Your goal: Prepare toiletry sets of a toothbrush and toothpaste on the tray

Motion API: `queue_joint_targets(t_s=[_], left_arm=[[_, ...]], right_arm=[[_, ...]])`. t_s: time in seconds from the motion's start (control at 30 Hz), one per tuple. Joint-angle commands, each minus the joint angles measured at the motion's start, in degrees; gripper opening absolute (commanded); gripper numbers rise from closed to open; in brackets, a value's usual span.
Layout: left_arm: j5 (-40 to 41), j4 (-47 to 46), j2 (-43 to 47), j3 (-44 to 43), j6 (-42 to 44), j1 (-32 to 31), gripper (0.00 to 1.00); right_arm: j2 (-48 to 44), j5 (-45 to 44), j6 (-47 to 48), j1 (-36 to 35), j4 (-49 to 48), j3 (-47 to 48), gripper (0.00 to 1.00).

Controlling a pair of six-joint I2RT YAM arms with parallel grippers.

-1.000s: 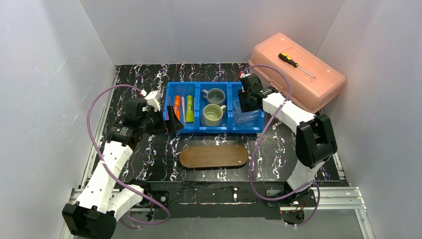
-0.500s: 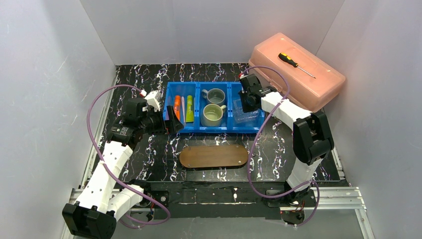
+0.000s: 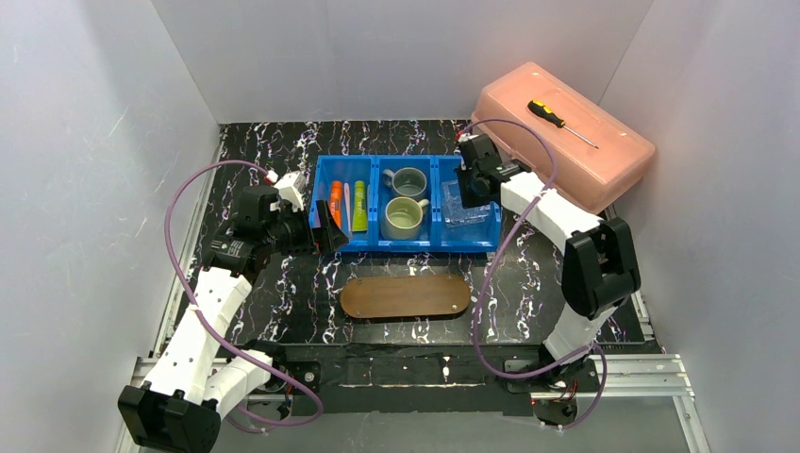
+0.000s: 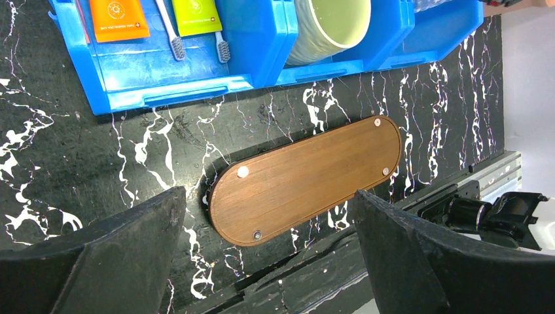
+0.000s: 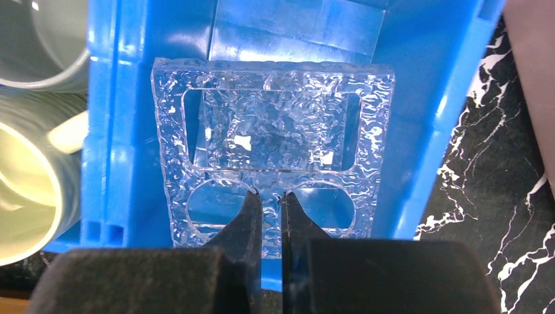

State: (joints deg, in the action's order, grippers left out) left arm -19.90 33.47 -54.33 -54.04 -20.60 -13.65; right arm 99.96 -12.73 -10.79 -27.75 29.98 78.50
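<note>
In blue bin (image 5: pixel 108 98): right fingers (image 5: pixel 245 222) pinch clear holder (image 5: pixel 271 131) | left fingers (image 4: pixel 118 255) spread | toothbrushes (image 4: pixel 169 26) cropped

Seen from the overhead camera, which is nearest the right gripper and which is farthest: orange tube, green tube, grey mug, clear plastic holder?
From the right gripper, nearest first:
1. Clear holder, right compartment of the blue bin, pinched in the gripper.
2. Grey mug, middle compartment, at the back.
3. Green tube, left compartment.
4. Orange tube, left compartment, farther left still.
</note>
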Motion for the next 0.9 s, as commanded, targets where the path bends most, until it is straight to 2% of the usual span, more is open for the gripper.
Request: queue_joint_targets(t_s=[0.0, 0.53, 0.87], left_arm=[[0.21, 0.67, 0.39, -0.08, 0.12, -0.21, 0.98], [3.09, 1.62, 2.48, -0.18, -0.14, -0.23, 0.98], [6.49, 2.51, 3.47, -0.27, -0.58, -0.18, 0.98]], right_arm=[[-6.51, -0.65, -1.54, 0.24, -0.2, 3.6, 0.01], [-16.58, -5.98, -9.42, -1.96, 8.13, 5.79, 0.01], [-19.37, -17.45, -17.64, -16.01, 19.13, 11.73, 0.01]])
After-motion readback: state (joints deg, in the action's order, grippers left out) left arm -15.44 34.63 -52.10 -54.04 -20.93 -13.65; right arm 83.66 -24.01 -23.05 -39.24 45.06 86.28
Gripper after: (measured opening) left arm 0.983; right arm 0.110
